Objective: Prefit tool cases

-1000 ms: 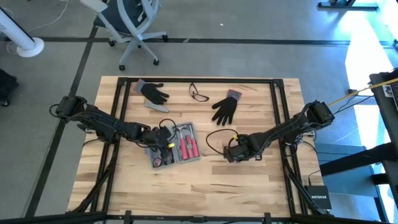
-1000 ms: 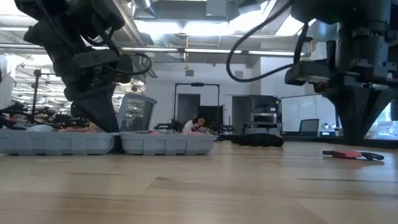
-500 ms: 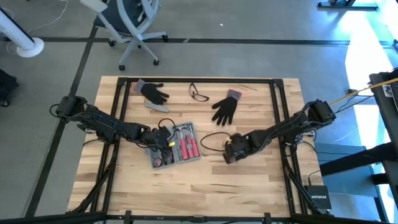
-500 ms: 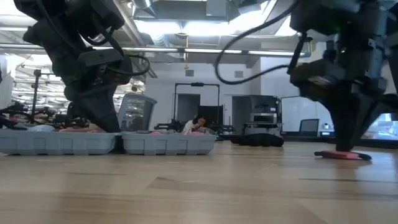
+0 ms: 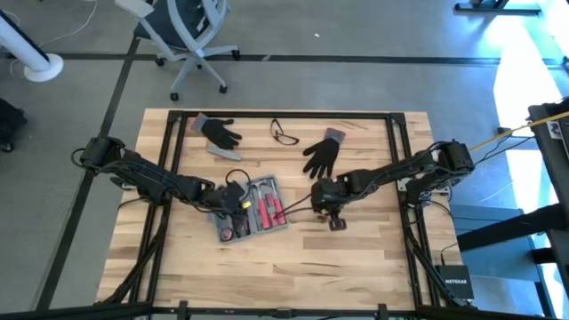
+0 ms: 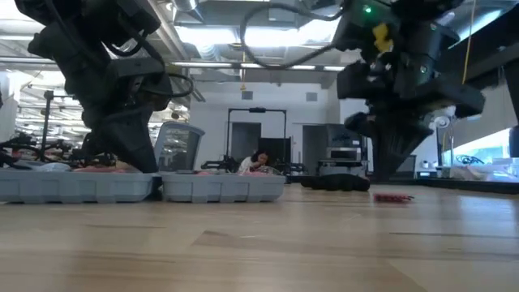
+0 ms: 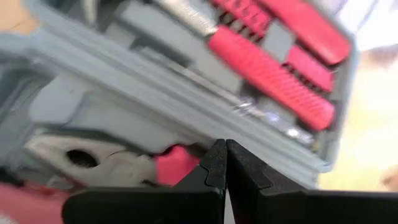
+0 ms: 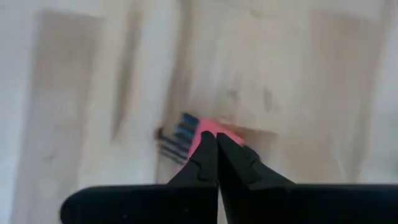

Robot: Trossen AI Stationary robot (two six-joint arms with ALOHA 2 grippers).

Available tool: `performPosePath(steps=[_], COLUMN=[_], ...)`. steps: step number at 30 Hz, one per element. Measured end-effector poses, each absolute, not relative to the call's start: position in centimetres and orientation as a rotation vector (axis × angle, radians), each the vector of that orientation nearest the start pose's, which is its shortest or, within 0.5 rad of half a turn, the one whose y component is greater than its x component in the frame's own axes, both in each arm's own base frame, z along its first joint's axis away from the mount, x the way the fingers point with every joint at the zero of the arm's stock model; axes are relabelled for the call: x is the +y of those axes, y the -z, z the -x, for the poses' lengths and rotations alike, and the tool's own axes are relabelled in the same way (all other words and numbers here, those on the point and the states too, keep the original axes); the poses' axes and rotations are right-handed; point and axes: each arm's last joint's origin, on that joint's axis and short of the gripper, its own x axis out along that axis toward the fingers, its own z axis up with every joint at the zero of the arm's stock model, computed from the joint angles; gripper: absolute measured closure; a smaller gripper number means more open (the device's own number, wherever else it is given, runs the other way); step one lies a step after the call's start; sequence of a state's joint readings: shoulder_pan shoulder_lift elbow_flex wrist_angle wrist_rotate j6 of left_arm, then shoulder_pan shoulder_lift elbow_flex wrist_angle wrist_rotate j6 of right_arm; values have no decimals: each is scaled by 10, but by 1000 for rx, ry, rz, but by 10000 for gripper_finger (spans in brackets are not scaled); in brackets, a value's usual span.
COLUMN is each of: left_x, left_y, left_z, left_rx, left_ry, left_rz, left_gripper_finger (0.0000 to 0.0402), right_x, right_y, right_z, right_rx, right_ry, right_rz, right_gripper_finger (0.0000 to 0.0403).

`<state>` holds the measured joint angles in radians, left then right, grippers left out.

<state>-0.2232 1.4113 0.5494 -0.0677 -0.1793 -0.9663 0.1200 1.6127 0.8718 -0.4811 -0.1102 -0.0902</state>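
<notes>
Tool case (image 5: pixel 250 207) open on table (image 5: pixel 356 258), red tools inside.
Left gripper (image 7: pixel 225 163) clenched over case; right gripper (image 8: pixel 216 149) clenched above small red tool (image 8: pixel 205 134).

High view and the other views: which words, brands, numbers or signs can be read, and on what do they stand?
"NETGEAR": on the small black box just off the table's corner, near the right arm's base, high view.
Tool case and its red-handled tools: no readable marking.
Low view: no sign in the room is readable.

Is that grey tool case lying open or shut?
Open. The tool case lies flat on the table, its inside showing from above, with red-handled tools sitting in its recesses.
</notes>
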Motion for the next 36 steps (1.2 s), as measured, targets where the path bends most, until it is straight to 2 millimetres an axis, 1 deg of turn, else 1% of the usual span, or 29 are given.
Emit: performPosePath(steps=[2,4,7,9,10,12,14,16,18,21,23,26,29,33,36], left_x=[-49,-49,-49,-49,-48,-47,-45,-41,-35,-29,-27,-25,-23,-15,-8], left_y=[-141,-142,-143,-142,-142,-142,-142,-141,-138,-136,-135,-135,-135,-134,-134], left_z=[-237,-238,-239,-238,-239,-238,-238,-239,-238,-236,-236,-234,-234,-234,-233], left_rx=[825,818,809,815,815,819,828,856,891,934,963,992,1002,1004,1013], left_ry=[-387,-384,-379,-375,-372,-373,-376,-345,-299,-204,-139,-65,-21,6,13], left_rz=[720,725,725,711,703,694,690,702,702,664,611,565,532,504,496], left_gripper_finger=[402,401,401,402,401,402,401,401,401,402,401,401,401,401,401], right_x=[40,42,45,44,43,41,40,41,48,60,67,72,71,73,75], right_y=[-161,-170,-189,-206,-216,-230,-235,-234,-227,-212,-205,-203,-203,-186,-174], right_z=[-286,-290,-297,-303,-306,-308,-308,-307,-304,-294,-290,-288,-291,-295,-302], right_rx=[1196,1194,1206,1213,1217,1227,1232,1226,1211,1169,1122,1018,924,975,961], right_ry=[-332,-369,-350,-268,-196,-32,113,253,417,680,797,941,1017,1095,1143], right_rz=[108,103,96,77,42,-81,-237,-434,-643,-935,-1062,-1190,-1284,-1315,-1382], right_gripper_finger=[403,403,403,403,402,399,390,372,346,291,250,193,146,97,81])
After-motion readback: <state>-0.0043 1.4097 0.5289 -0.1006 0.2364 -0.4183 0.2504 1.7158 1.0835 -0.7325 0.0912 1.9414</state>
